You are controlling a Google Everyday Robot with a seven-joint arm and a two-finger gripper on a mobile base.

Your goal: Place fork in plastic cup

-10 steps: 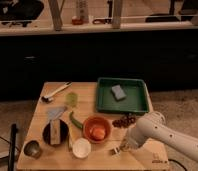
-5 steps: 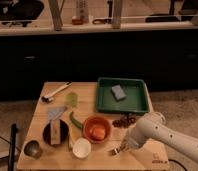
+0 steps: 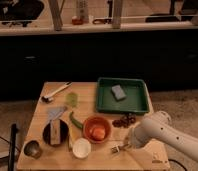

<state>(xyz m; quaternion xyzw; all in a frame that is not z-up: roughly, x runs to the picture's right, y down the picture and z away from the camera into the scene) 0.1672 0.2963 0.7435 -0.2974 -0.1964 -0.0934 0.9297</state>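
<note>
My gripper is low over the wooden table's front right part, at the end of the white arm that comes in from the right. A small shiny silver piece, which looks like the fork, lies on the table right at the gripper's tip. I cannot tell whether it is held. The white plastic cup stands upright near the front edge, to the left of the gripper and apart from it. The orange bowl sits between them, a little further back.
A green tray with a grey sponge is at the back right. A dark red cluster lies by the arm. A white-handled utensil, green items, a black plate and a metal cup are on the left.
</note>
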